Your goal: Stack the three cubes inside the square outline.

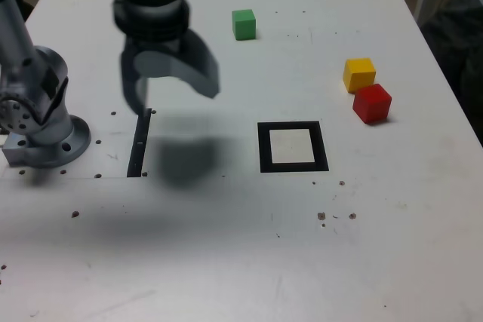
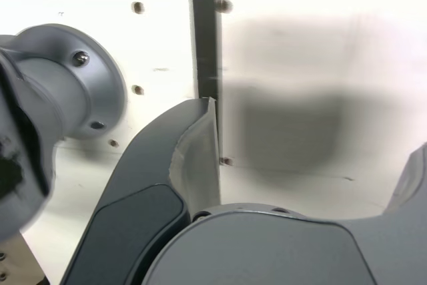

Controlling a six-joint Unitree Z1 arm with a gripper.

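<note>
Clearly your gripper (image 1: 170, 84) hangs spread and empty well away from the square outline (image 1: 293, 146), since no cube is picked yet.

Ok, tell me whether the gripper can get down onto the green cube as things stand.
Probably yes. The green cube stands alone on bare table, with the yellow cube and red cube well apart from it. The gripper is open, empty, and nothing lies between them.

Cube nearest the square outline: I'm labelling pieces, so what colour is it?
Red, clearest in the exterior view, beside the yellow cube.
</note>
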